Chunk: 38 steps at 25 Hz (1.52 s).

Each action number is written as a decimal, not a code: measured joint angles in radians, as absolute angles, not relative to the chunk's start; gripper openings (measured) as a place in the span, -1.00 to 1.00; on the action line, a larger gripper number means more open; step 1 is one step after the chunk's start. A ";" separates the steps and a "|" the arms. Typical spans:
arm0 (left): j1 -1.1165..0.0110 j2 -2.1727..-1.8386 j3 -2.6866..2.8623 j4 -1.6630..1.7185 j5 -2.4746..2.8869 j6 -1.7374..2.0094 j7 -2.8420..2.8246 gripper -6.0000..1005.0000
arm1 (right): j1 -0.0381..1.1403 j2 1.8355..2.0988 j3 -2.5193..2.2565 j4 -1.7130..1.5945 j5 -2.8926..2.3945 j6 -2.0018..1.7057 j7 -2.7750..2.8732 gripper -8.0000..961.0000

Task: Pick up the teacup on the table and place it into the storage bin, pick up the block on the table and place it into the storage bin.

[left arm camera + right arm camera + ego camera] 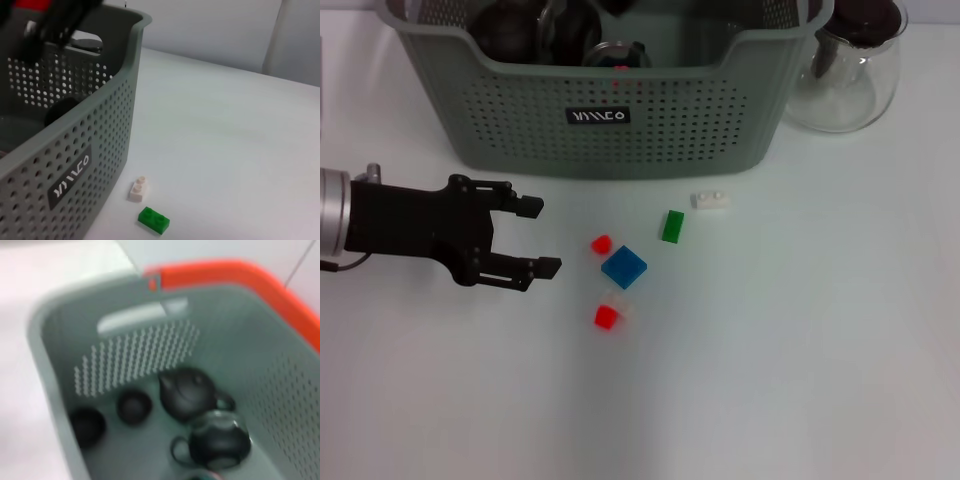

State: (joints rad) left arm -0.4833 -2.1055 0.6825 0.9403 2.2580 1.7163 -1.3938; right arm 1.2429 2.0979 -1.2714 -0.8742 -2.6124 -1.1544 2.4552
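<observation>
The grey-green storage bin [650,150] stands at the back of the table. Inside it, in the right wrist view, lie two small dark teacups [134,407] and two dark teapots [187,392]. Several blocks lie on the white table in front of the bin: a red one [601,243], a blue one [624,267], another red one [606,317], a green one [672,226] and a white one [710,200]. My left gripper [540,238] hovers open and empty just left of the blocks. A dark blurred shape over the bin in the left wrist view is my right gripper [47,22].
A clear glass teapot [845,70] with a black lid stands right of the bin. The left wrist view shows the bin's wall [100,150] with the white block [138,189] and green block [154,220] beside it. An orange edge [250,277] lies behind the bin.
</observation>
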 joint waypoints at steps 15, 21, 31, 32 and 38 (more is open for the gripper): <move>-0.472 -2.105 0.711 1.023 2.308 1.793 -1.468 0.59 | 0.770 2.092 -1.215 -1.629 -2.079 -1.605 2.396 0.60; -0.487 -2.138 0.871 1.162 2.439 1.786 -1.710 0.59 | 0.634 2.095 -1.240 -1.625 -2.097 -1.788 2.364 0.60; -0.583 -2.169 1.186 1.273 2.580 1.738 -2.289 0.58 | 0.580 2.094 -1.214 -1.422 -2.287 -1.844 2.249 0.59; -0.589 -2.170 1.211 1.281 2.577 1.727 -2.334 0.58 | 0.585 2.093 -1.209 -1.400 -2.296 -1.837 2.232 0.59; -0.612 -2.172 1.376 1.319 2.569 1.666 -2.605 0.59 | 0.616 2.088 -1.180 -1.343 -2.349 -1.819 2.150 0.60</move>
State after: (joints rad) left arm -0.6118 -2.1717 1.3759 1.3193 2.5686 1.6664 -2.6051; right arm 0.6163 2.0878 -1.1797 -1.3427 -2.3492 -1.8194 2.1504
